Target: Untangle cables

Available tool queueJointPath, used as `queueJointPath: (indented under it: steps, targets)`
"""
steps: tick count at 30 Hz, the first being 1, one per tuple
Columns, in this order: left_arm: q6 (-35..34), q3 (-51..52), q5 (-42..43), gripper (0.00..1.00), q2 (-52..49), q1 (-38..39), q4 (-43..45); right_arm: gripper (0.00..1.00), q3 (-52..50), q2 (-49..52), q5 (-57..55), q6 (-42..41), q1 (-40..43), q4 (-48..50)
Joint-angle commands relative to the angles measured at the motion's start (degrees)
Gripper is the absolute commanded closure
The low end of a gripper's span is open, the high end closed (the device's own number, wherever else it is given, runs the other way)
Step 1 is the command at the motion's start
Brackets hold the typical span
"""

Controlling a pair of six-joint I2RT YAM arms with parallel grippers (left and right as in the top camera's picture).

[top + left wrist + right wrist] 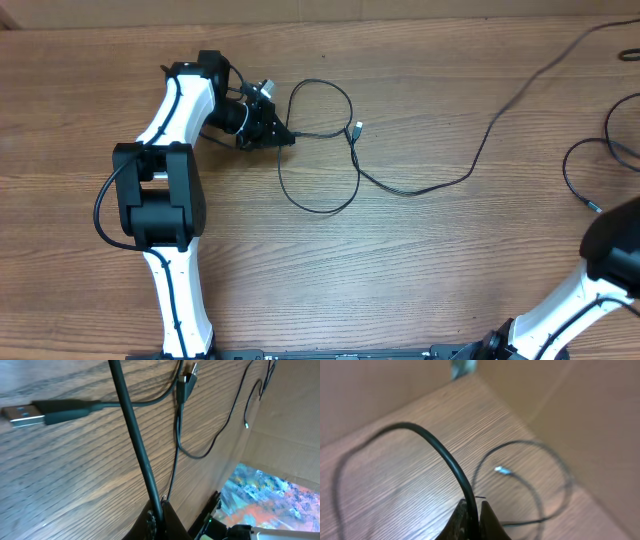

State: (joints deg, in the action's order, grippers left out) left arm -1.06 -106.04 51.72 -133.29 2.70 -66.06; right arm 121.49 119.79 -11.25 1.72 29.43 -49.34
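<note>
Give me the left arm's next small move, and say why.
Probably pull the left gripper gently leftward, away from the loops. Its fingers are shut on the cable, whose loops cross beside the silver-tipped plug. A little tension might open that crossing.

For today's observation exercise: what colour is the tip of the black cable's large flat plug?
Silver; metal plug tip shows best in left wrist view.

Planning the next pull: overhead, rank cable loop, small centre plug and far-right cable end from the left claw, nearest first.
1. Cable loop: pinched in the left claw.
2. Small centre plug: just right of loop.
3. Far-right cable end: right edge, farthest.
</note>
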Motion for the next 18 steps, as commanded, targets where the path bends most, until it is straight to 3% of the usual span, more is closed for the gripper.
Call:
queueJointPath:
  steps: [1,18]
  targets:
    - [-3.7,-0.3,0.0,0.96,0.0,0.8,0.7,0.95,0.4,4.5,3.6,0.0,-1.4,1.5]
    - [-8.2,-2.5,0.8,0.96,0.0,3.3,0.9,0.95,0.4,20.5,3.7,-1.3,-1.6,10.3]
